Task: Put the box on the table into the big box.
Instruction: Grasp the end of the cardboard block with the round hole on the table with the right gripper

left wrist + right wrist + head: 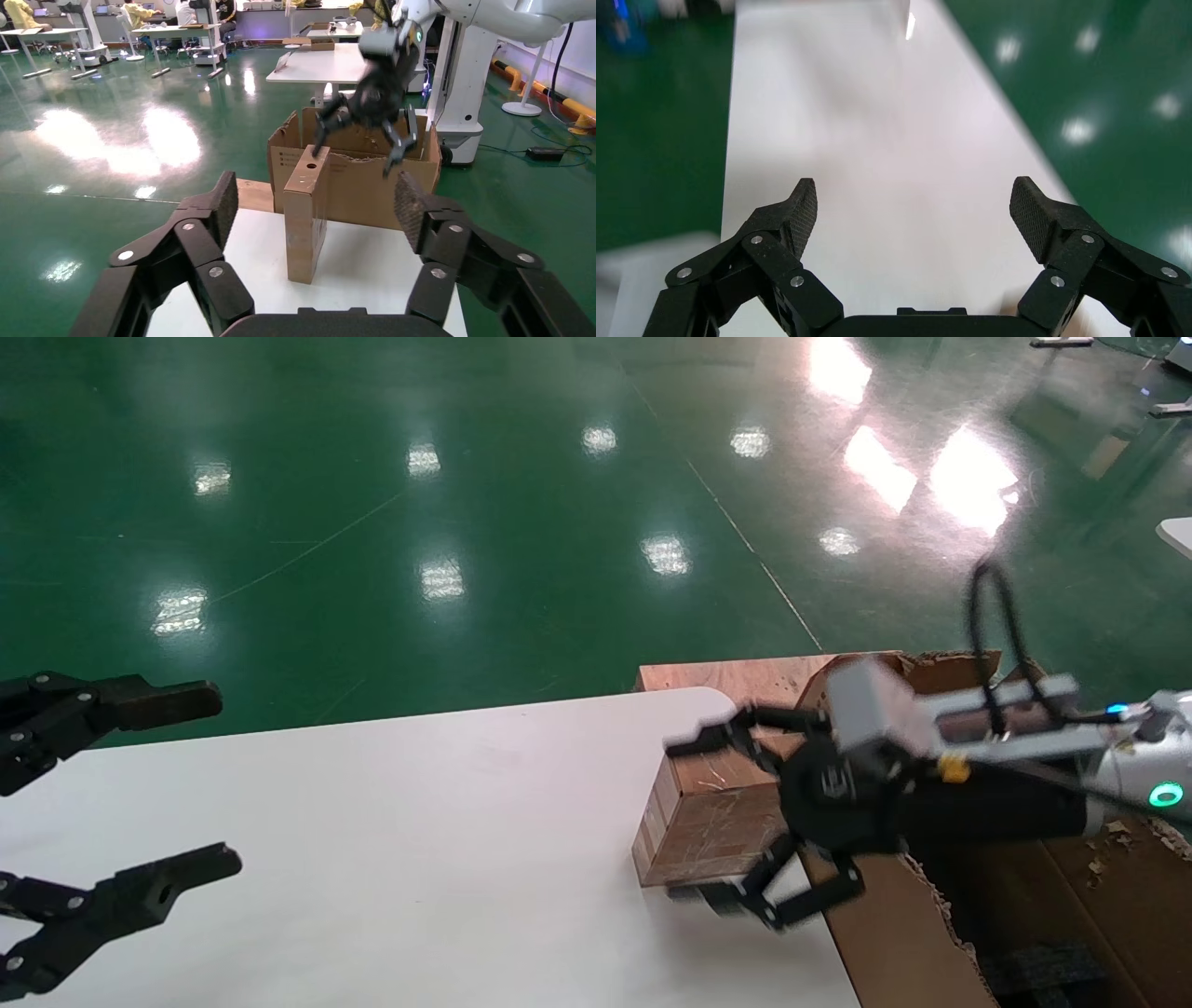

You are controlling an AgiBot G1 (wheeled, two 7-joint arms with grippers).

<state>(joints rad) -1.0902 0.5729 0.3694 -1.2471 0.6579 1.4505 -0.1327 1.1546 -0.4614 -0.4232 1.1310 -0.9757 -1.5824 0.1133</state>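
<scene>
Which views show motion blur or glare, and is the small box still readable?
Head view: right gripper smeared by motion, ceiling-light glare on the green floor, box readable. Left wrist view: box sharp, right gripper blurred above the big box. Right wrist view: table soft, fingers crisp, box unseen.

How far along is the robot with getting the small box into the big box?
Early stage. Nothing is done yet: the small box stands on the table near its edge, beside the big box. In hand: the right claw, open, is over the small box without gripping it. The left claw waits open at the far side. Left: grasp, lift and lower it into the big box.
</scene>
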